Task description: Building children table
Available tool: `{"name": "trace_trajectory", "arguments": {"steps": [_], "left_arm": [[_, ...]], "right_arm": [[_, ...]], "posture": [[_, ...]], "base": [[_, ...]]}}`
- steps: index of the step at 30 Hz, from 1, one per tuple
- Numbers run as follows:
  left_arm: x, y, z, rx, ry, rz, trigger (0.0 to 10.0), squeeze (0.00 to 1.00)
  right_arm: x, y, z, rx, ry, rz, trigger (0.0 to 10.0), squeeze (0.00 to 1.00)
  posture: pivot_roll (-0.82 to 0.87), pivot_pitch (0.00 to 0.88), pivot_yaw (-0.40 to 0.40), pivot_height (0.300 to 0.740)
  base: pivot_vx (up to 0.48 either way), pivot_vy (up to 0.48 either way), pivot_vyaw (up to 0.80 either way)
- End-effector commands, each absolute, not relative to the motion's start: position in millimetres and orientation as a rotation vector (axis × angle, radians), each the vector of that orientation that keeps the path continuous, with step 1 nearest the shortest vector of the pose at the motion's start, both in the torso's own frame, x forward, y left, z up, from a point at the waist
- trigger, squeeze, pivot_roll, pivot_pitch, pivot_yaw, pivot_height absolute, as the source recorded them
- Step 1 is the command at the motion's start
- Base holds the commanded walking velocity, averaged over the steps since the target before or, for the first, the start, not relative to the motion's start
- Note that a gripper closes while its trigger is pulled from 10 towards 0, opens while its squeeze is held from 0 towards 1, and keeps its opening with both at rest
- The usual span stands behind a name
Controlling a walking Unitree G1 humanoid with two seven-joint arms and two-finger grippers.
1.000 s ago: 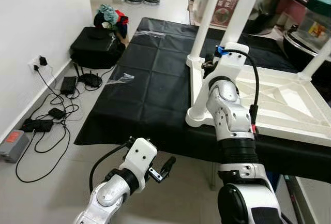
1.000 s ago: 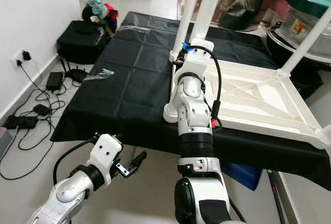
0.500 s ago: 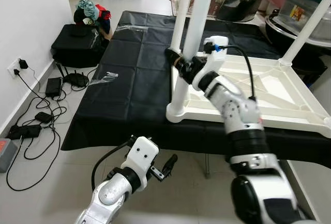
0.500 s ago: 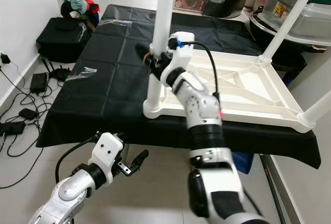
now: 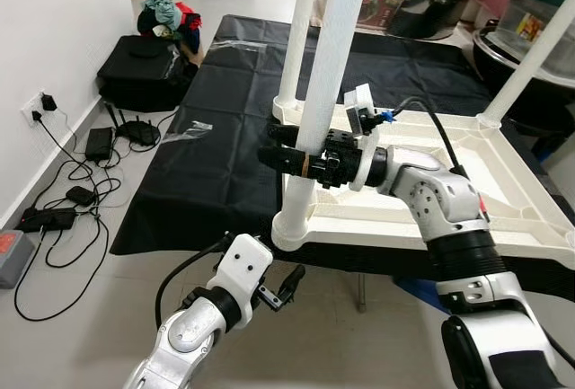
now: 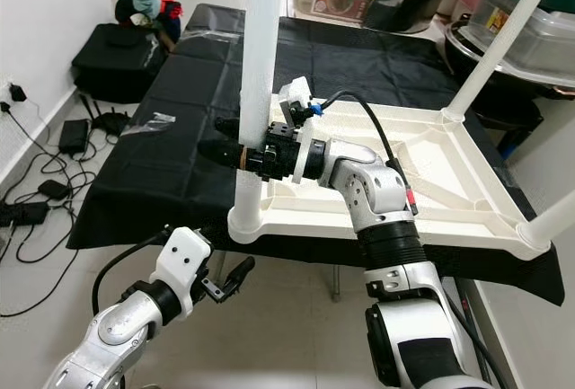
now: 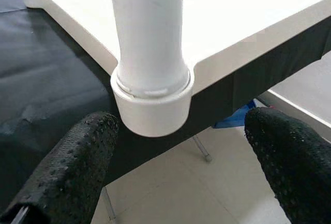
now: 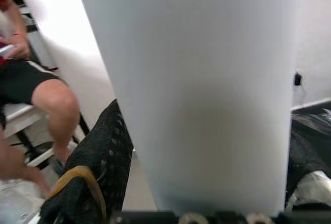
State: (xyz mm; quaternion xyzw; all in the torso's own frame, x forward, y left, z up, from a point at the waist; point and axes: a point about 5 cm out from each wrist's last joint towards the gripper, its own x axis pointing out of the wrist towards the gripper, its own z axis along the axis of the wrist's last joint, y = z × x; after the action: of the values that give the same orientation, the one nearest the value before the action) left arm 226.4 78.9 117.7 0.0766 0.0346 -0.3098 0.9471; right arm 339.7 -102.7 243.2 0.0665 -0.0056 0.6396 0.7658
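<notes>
The upturned white table (image 5: pixel 467 182) shows legs standing in its corner sockets, the right gripper (image 5: pixel 292 160) clenched around the near leg (image 5: pixel 328 75), seemingly seating it, while the left gripper (image 7: pixel 181 157) hangs spread open below

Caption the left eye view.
Right tool clamps the upturned white plastic table's near leg; left tool hangs low.

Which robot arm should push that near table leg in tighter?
Probably the right. The right gripper has its fingers around the leg, while the left gripper hangs open below the table edge.
</notes>
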Motion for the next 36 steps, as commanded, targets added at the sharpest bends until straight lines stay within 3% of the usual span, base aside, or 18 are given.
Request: {"name": "trace_trajectory", "arguments": {"steps": [1, 2, 7, 8, 16, 17, 18, 20, 22, 23, 24, 25, 32, 33, 34, 35, 36], "left_arm": [[225, 78, 115, 0.158, 0.088, -0.635, 10.0, 0.00], [224, 77, 115, 0.157, 0.088, -0.635, 10.0, 0.00], [224, 77, 115, 0.157, 0.088, -0.634, 10.0, 0.00], [224, 77, 114, 0.157, 0.089, -0.634, 10.0, 0.00], [223, 76, 113, 0.156, 0.092, -0.638, 10.0, 0.00], [223, 76, 113, 0.157, 0.092, -0.639, 10.0, 0.00], [223, 77, 112, 0.159, 0.093, -0.641, 10.0, 0.00], [223, 77, 112, 0.159, 0.093, -0.641, 10.0, 0.00], [224, 77, 112, 0.161, 0.095, -0.645, 10.0, 0.00], [224, 77, 112, 0.161, 0.095, -0.645, 10.0, 0.00], [224, 76, 112, 0.162, 0.093, -0.648, 10.0, 0.00], [224, 76, 112, 0.162, 0.092, -0.649, 10.0, 0.00], [224, 76, 113, 0.163, 0.090, -0.646, 10.0, 0.00], [224, 77, 113, 0.163, 0.090, -0.645, 10.0, 0.00], [224, 77, 113, 0.163, 0.090, -0.645, 10.0, 0.00], [224, 77, 113, 0.163, 0.091, -0.645, 10.0, 0.00], [224, 77, 113, 0.163, 0.091, -0.645, 10.0, 0.00]], "right_arm": [[338, -97, 248, 0.130, -0.024, 1.433, 10.0, 0.00], [343, -98, 248, 0.121, -0.023, 1.402, 0.0, 0.00], [351, -98, 247, 0.102, -0.028, 1.327, 0.0, 0.00], [360, -100, 246, 0.112, -0.035, 1.232, 0.0, 0.00], [364, -103, 252, 0.283, -0.109, 1.110, 0.0, 0.00], [368, -102, 252, 0.302, -0.108, 1.005, 0.0, 0.00], [384, -112, 245, 0.265, -0.058, 0.635, 0.0, 0.00], [384, -112, 245, 0.265, -0.058, 0.635, 0.0, 0.00], [394, -139, 233, 0.202, -0.017, 0.099, 0.0, 0.00], [394, -139, 233, 0.202, -0.017, 0.099, 0.0, 0.00], [390, -151, 233, 0.210, -0.042, -0.089, 0.0, 0.00], [386, -157, 234, 0.227, -0.063, -0.173, 0.0, 0.00], [380, -151, 236, 0.247, -0.073, -0.272, 0.0, 0.00], [381, -143, 233, 0.256, -0.040, -0.240, 8.2, 0.00], [381, -143, 233, 0.256, -0.040, -0.240, 8.2, 0.00], [381, -132, 231, 0.271, -0.019, -0.187, 10.0, 0.00], [381, -132, 231, 0.271, -0.019, -0.187, 10.0, 0.00]], "posture": [[0.15, 0.074, -0.123, 0.740], [0.15, 0.074, -0.128, 0.740], [0.15, 0.074, -0.128, 0.740], [0.15, 0.062, -0.125, 0.740], [0.15, 0.051, -0.130, 0.740], [0.15, 0.052, -0.126, 0.740], [0.15, 0.048, -0.121, 0.740], [0.15, 0.048, -0.121, 0.740], [0.15, 0.047, -0.120, 0.740], [0.15, 0.047, -0.120, 0.740], [0.15, 0.049, -0.119, 0.740], [0.15, 0.049, -0.119, 0.740], [0.15, 0.054, -0.123, 0.740], [0.15, 0.056, -0.124, 0.740], [0.15, 0.056, -0.124, 0.740], [0.15, 0.057, -0.124, 0.740], [0.15, 0.057, -0.124, 0.740]], "base": [[0.000, 0.000, 0.00], [0.000, 0.000, 0.00], [0.000, 0.000, 0.00], [0.000, 0.000, 0.00], [0.000, 0.000, 0.00], [0.000, 0.000, 0.00], [0.000, 0.000, 0.00], [0.000, 0.000, 0.00], [0.000, 0.000, 0.00], [0.000, 0.000, 0.00], [0.000, 0.000, 0.00], [0.000, 0.000, 0.00], [0.000, 0.000, 0.00], [0.000, 0.000, 0.00], [0.000, 0.000, 0.00], [0.000, 0.000, 0.00], [0.000, 0.000, 0.00]]}}
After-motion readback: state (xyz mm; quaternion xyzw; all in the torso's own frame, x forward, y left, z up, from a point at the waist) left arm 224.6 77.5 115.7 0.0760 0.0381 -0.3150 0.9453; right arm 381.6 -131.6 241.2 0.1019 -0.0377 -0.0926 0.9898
